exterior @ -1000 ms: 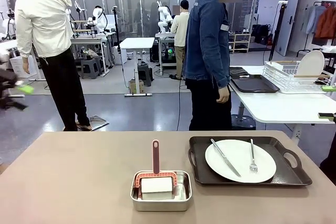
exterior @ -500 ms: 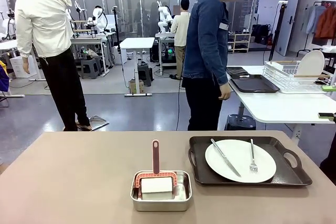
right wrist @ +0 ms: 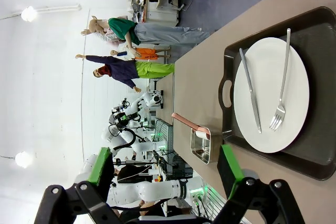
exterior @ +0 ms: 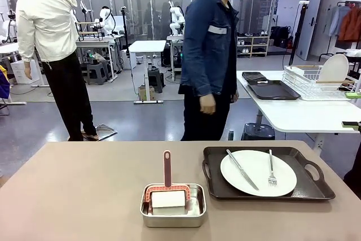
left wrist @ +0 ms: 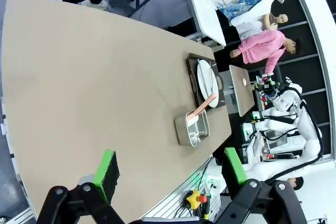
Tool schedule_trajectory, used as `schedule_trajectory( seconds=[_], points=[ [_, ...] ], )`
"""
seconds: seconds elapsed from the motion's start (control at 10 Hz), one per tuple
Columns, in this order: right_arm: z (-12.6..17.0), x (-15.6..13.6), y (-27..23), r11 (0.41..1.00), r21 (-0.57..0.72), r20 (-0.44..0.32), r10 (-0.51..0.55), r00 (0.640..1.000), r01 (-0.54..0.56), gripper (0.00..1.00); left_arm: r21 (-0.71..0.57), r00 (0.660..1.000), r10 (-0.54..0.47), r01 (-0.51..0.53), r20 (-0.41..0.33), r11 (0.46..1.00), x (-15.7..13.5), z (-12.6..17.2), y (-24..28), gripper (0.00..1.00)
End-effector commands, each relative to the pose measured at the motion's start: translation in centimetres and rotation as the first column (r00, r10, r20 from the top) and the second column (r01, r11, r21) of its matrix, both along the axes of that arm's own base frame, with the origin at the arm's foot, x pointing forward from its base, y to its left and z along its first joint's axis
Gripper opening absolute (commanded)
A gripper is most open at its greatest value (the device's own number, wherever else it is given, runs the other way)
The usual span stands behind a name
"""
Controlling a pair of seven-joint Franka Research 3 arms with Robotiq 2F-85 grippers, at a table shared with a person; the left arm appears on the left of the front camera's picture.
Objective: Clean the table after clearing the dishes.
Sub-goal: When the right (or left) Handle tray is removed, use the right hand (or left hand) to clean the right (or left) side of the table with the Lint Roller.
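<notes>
Plate (exterior: 258,174): white, knife (exterior: 242,169) and fork (exterior: 271,169) on it, on a dark tray (exterior: 213,187) at the desk's (exterior: 73,190) 3 o'clock.
Steel tin (exterior: 173,215): at the tray's 8 o'clock, holding a red-handled scrubber (exterior: 167,169).
My left pincer (left wrist: 170,167): fingers apart, empty.
My right pincer (right wrist: 164,167): fingers apart, empty.
Person (exterior: 208,49): 12 o'clock, beyond the desk.

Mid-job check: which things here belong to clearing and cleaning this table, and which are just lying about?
Job: table, tray, plate, knife, fork; steel tin with red-handled sponge, probably for wiping.
Lying about: white side table, its wire rack, dark trays there.
</notes>
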State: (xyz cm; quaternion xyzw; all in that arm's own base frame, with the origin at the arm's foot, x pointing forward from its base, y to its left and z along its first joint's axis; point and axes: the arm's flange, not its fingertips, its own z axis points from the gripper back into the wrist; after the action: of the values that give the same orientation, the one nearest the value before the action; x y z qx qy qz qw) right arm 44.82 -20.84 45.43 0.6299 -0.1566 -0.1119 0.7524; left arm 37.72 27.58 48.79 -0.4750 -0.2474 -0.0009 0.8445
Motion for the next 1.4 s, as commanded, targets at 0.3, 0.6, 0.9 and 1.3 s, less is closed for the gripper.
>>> schedule_trajectory(
  seconds=[0.3,0.6,0.9,1.3],
  points=[
    [0.26,-0.24,0.31,1.0,0.005,0.001,0.002,1.0,-0.002,1.0,0.0,1.0,0.002,-0.002,-0.016,1.0,-0.59,0.57,0.06,1.0],
    [0.26,-0.24,0.31,1.0,0.005,0.001,0.002,1.0,-0.002,1.0,0.0,1.0,0.002,-0.002,-0.016,1.0,-0.59,0.57,0.06,1.0],
    [0.26,-0.24,0.31,1.0,0.005,0.001,0.002,1.0,-0.002,1.0,0.0,1.0,0.002,-0.002,-0.016,1.0,-0.59,0.57,0.06,1.0],
    [0.26,-0.24,0.31,1.0,0.005,0.001,0.002,1.0,-0.002,1.0,0.0,1.0,0.002,-0.002,-0.016,1.0,-0.59,0.57,0.06,1.0]
  ],
)
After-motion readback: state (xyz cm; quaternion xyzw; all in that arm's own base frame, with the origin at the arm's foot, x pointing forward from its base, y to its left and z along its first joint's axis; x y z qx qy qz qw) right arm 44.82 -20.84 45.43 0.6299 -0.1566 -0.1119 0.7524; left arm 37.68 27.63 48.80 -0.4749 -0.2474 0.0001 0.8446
